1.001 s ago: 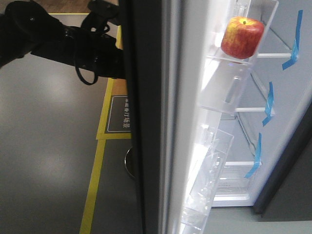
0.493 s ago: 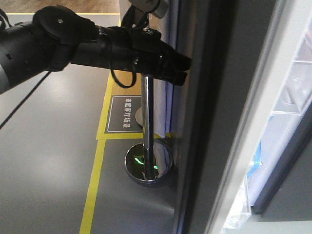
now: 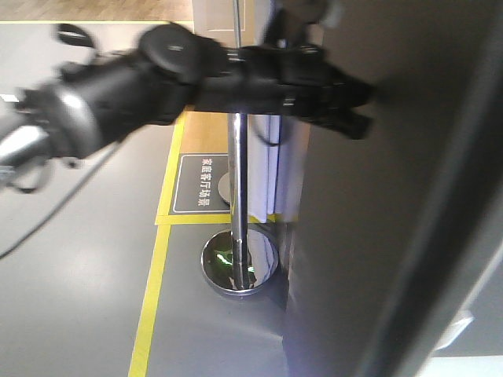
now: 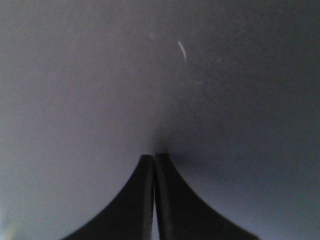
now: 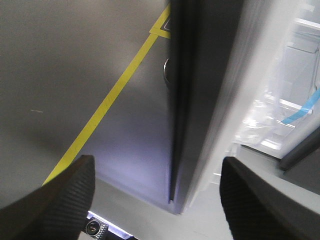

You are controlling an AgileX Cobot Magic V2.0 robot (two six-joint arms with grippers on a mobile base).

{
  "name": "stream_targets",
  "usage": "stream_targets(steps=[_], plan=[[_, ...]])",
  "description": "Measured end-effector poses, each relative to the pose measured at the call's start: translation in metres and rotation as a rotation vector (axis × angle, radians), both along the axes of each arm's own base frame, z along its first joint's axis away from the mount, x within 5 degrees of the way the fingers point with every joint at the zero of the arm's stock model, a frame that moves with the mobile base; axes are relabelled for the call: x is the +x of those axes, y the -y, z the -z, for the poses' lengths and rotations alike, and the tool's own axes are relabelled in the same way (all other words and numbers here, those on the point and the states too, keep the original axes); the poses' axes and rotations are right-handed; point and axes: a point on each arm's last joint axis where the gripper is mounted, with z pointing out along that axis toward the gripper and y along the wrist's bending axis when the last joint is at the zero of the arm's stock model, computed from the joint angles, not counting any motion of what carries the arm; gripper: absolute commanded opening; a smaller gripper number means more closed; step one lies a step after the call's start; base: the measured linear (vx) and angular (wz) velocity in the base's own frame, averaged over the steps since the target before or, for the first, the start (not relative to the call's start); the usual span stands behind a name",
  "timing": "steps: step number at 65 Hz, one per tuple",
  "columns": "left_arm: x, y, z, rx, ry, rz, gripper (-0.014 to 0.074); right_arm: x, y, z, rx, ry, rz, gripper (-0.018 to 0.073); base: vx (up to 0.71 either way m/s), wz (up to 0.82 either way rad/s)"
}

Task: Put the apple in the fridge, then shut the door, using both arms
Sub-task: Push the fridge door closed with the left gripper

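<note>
Pressing closed left end effector (image 4: pixel 154 165) against door (image 3: pixel 369 236), door swung further shut, right end effector (image 5: pixel 155 200) spread apart.

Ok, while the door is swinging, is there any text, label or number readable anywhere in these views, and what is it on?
Dark rectangular floor sign with white border, inside the yellow floor tape: one column of white characters, reading 家庭客厅场景.
Dark grey flat fridge door: no lettering visible.
Left wrist view: closed black left hand against plain grey surface, no text.
Right wrist view: no text.
</note>
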Motion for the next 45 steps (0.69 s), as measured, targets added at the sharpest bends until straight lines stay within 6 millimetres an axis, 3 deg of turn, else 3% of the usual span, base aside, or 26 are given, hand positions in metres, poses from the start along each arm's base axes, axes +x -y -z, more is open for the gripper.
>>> stream_targets(steps=[21,36,45], plan=[[0.009,0.053,0.014,-0.066,0.043,0.016,-0.0006,0.000,0.000,0.000,0.000,0.000,0.000,0.0497,0.00,0.00],[0.021,0.062,0.027,-0.076,0.049,-0.017,-0.0006,0.000,0.000,0.000,-0.001,-0.002,0.000,0.0497,0.00,0.00],[0.020,0.062,0.024,-0.079,0.053,-0.016,-0.0006,0.000,0.000,0.000,-0.001,-0.003,0.000,0.0497,0.00,0.00]])
